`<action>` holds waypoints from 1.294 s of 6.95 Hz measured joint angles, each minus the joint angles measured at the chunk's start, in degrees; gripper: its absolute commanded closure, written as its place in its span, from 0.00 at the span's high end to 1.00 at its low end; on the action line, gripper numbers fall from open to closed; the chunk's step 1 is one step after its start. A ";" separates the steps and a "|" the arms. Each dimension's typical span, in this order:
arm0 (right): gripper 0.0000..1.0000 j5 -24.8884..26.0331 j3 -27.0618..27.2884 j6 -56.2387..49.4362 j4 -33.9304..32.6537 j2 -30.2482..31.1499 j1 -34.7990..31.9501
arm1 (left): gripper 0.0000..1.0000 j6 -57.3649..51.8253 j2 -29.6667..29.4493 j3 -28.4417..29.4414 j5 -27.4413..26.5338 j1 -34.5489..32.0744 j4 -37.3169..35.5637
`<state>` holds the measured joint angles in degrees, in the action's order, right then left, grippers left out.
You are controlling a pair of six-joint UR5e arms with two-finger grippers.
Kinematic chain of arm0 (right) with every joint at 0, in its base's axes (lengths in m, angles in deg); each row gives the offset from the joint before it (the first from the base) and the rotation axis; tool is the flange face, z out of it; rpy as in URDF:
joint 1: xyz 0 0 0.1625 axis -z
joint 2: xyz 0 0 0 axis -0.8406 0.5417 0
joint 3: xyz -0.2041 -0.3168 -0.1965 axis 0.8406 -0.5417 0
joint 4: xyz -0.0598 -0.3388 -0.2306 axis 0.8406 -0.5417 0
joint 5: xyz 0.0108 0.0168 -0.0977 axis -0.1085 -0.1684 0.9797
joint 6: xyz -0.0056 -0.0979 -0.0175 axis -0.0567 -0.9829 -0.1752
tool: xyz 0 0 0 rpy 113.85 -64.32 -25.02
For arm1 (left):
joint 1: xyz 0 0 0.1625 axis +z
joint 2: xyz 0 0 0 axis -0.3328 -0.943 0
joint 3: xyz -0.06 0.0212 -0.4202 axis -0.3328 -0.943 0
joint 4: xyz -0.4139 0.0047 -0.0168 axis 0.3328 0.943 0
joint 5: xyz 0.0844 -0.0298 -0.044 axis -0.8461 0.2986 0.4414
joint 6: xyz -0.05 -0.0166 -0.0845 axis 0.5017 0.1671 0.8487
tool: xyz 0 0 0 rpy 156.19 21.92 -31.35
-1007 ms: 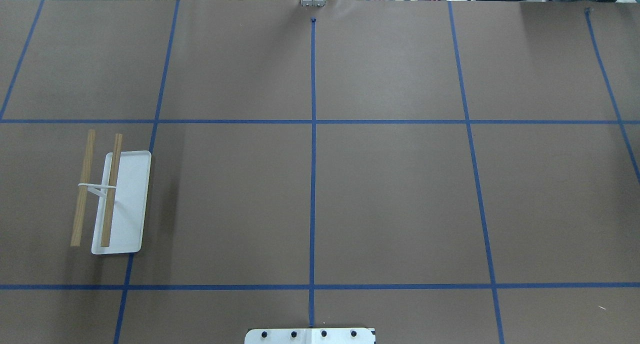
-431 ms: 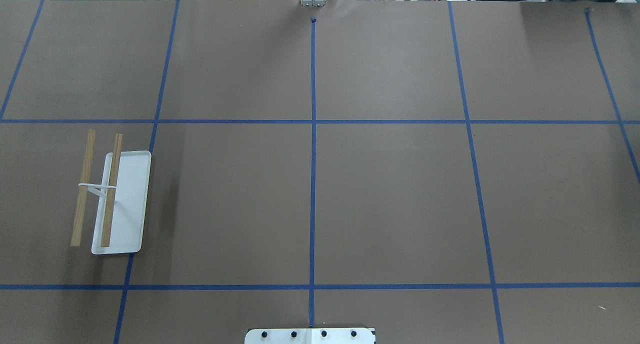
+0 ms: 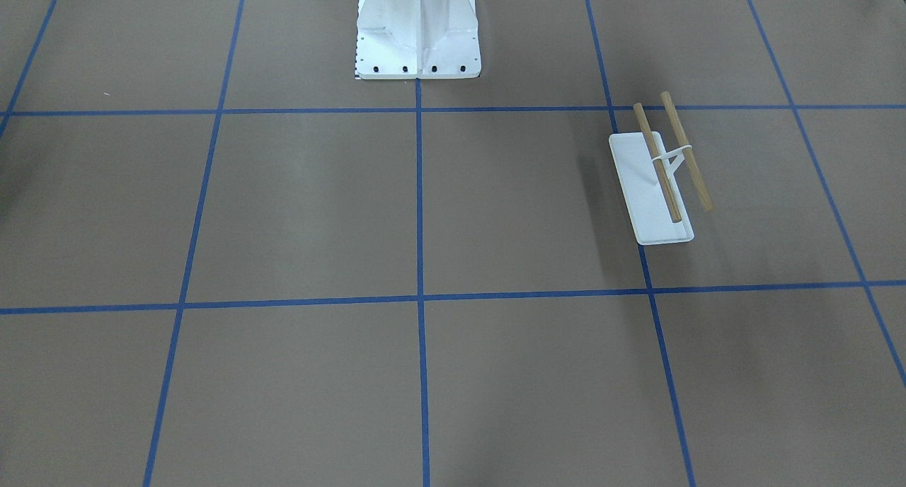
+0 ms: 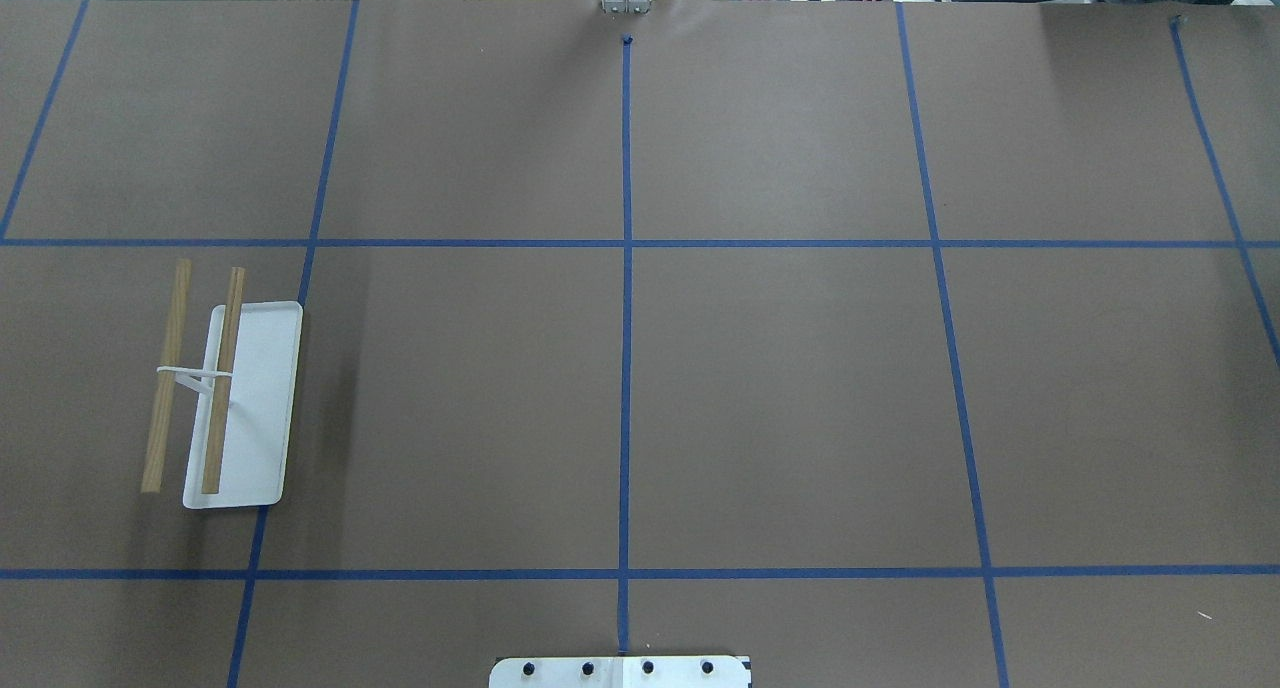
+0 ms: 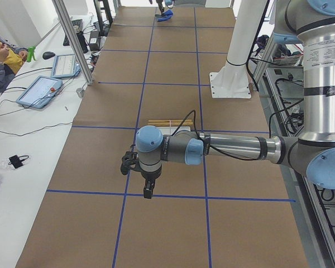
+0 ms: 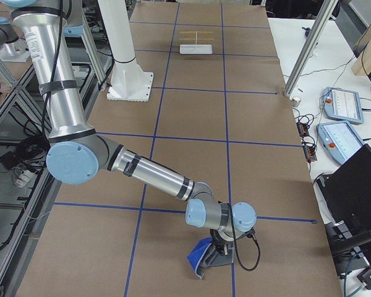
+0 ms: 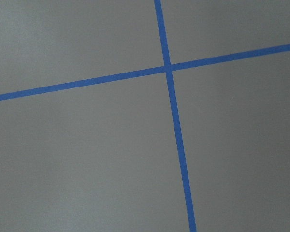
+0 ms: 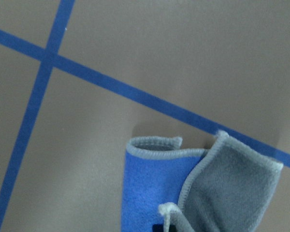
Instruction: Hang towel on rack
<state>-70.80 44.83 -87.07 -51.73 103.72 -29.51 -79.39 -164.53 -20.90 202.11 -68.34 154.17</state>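
Exterior right view is showing the right gripper (image 6: 217,255) hanging low, with the towel (image 6: 198,255) bunching blue and grey right at its fingers; they are clamping it. The rack (image 4: 255,408) is standing well apart from them, near the left gripper (image 5: 148,193), whose finger state cannot be told.

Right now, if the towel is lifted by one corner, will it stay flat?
Probably floppy: the towel lies folded over itself, grey side curled up. It looks like thin fleece, so likely light and not slippery.
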 measured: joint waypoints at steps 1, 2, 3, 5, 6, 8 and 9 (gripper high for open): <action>0.00 -0.32 0.33 0.18 -0.64 -1.97 -0.88 | 0.98 0.15 -0.01 -0.03 0.02 0.02 0.05; 0.00 -0.53 2.34 0.51 -3.12 -4.03 -2.20 | 0.98 0.26 -0.01 -0.14 0.06 0.01 0.07; 0.00 -0.56 7.97 1.15 -8.75 -5.18 -3.18 | 0.98 0.35 -0.04 -0.24 0.68 0.01 0.08; 0.00 -2.35 25.17 8.14 -23.09 -5.29 -3.20 | 0.98 1.04 -0.33 -0.25 4.98 0.11 0.14; 0.00 -4.19 33.63 14.82 -28.38 -5.15 -1.70 | 0.98 3.95 -1.12 -0.28 7.56 0.29 0.81; 0.00 -5.54 48.77 34.76 -33.63 -5.43 5.27 | 0.98 16.43 -4.16 -0.15 12.19 2.16 5.70; 0.00 -5.59 54.47 48.00 -34.24 -6.77 9.93 | 0.98 23.92 -6.34 -0.14 13.33 3.84 8.54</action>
<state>-76.40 99.31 -39.08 -85.97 96.95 -19.58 -55.48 -170.87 -21.04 215.43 -64.50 162.71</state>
